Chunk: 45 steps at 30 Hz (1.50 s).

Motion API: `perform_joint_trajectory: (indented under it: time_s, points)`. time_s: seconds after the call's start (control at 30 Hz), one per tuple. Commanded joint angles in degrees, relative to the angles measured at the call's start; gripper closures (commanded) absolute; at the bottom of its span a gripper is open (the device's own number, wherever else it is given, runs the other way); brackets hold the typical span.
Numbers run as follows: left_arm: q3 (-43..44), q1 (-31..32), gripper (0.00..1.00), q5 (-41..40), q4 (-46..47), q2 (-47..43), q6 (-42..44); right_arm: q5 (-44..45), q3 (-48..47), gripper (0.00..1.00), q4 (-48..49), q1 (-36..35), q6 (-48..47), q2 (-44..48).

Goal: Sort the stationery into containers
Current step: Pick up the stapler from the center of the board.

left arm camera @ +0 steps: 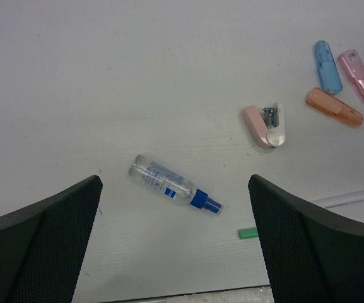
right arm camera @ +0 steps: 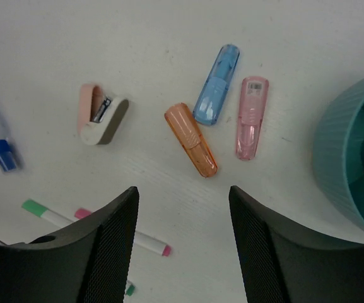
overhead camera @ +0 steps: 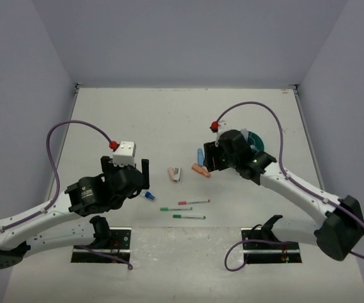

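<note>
Orange highlighter (right arm camera: 191,140) lies flat under the right gripper (right arm camera: 182,196), jaws half open, empty. I'd turn to straddle its middle before closing; teal cup (right arm camera: 339,158) sits close by. Left gripper (left arm camera: 174,183) gapes empty over the tube (left arm camera: 161,178).

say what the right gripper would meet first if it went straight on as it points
probably the orange highlighter, lying ahead of the open right gripper; depth is unclear, so maybe bare table just before it
</note>
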State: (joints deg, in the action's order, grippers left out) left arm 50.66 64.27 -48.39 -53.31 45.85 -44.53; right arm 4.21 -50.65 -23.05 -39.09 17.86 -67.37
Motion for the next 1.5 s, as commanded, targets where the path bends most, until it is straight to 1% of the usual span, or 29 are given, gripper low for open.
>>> perform_joint_trajectory:
  time_s: [0.0,0.07,0.1,0.17,0.27,0.37,0.43,0.47,0.5,0.53,0.57,0.6,0.63,0.73,0.83,0.9,0.97,1.0,1.1,1.2,1.27,1.47]
  points:
    - [-1.79,0.07,0.0,-4.17,0.39,-2.08,-0.99,0.21,-4.74,0.39,-5.8,-2.61,-2.55,-9.57]
    - [-2.34,-0.02,0.0,-2.49,2.59,-3.5,0.75,0.45,-5.92,0.4,-5.69,-3.09,-3.26,-13.36]
    - [-2.19,-0.02,0.0,-2.2,2.85,-3.76,1.14,-0.83,-6.42,0.42,-5.88,-3.61,-4.25,-14.37]
    - [-2.57,0.06,0.0,-2.91,2.69,-4.94,0.77,-2.76,-6.82,0.44,-5.44,-7.04,-6.04,-15.83]
    - [-3.09,-0.01,0.0,-2.35,3.34,-6.65,0.98,1.35,-8.43,0.43,-5.57,-10.63,-7.54,-18.19]
    - [-3.55,-0.02,0.0,-1.28,4.37,-7.17,1.52,6.87,-10.47,0.43,-5.97,-11.53,-6.08,-22.29]
    - [-3.55,0.02,0.0,-1.05,4.39,-6.64,1.55,6.16,-12.24,0.43,-5.29,-11.58,-3.32,-23.83]
    - [-3.52,0.05,0.0,-1.1,4.27,-6.21,1.52,5.58,-12.99,0.42,-4.83,-11.56,-1.12,-24.58]
    - [-3.42,0.0,0.0,-1.16,3.96,-5.54,1.42,4.35,-14.44,0.35,-4.21,-11.66,1.51,-25.36]
    - [-3.33,0.03,0.0,-1.23,3.83,-5.05,1.32,3.55,-15.57,0.23,-3.35,-12.15,3.72,-26.14]
    - [-3.29,0.04,0.0,-1.27,3.8,-4.71,1.29,3.77,-16.88,0.13,-2.83,-12.86,5.91,-27.36]
    - [-3.29,-0.01,0.0,-1.27,3.75,-4.38,1.28,4.52,-18.52,0.09,-2.73,-13.52,8.34,-28.9]
    - [-3.23,-0.02,0.0,-1.33,3.62,-4.15,1.28,5.23,-19.88,0.08,-2.82,-14.15,9.71,-30.23]
    - [-3.09,-0.02,0.0,-1.44,3.38,-4.17,0.95,5.21,-24.11,0.06,-5.51,-15.5,12.63,-34.47]
    - [-3.21,0.07,0.0,-1.34,3.47,-5.17,0.93,7.14,-28.98,0.08,-8.54,-16.74,14.33,-40.35]
    - [-3.3,0.07,0.0,-1.25,3.53,-6.03,0.95,9.16,-30.32,0.14,-9.46,-16.95,15.53,-42.41]
    - [-3.4,0.07,0.0,-1.16,3.76,-6.47,1.04,11.59,-30.15,0.21,-9.13,-17.18,16.96,-43.36]
    - [-3.47,0.07,0.0,-1.08,3.84,-6.75,1.12,11.9,-29.18,0.23,-8.1,-17.25,17.34,-43.1]
    - [-3.55,-0.01,0.0,-0.84,4.24,-7.0,1.44,12.45,-28.03,0.29,-7.43,-17.26,18.15,-43.54]
    - [-3.61,0.07,0.0,-0.65,4.26,-6.62,1.66,12.03,-28.36,0.38,-7.37,-17.31,17.91,-45.08]
    - [-3.55,0.07,0.0,-0.56,4.26,-6.52,1.72,11.83,-28.4,0.42,-6.69,-17.35,17.78,-46.37]
    - [-3.63,0.07,0.0,-0.22,4.78,-6.3,2.15,12.73,-29.83,0.44,-6.64,-17.25,17.13,-49.15]
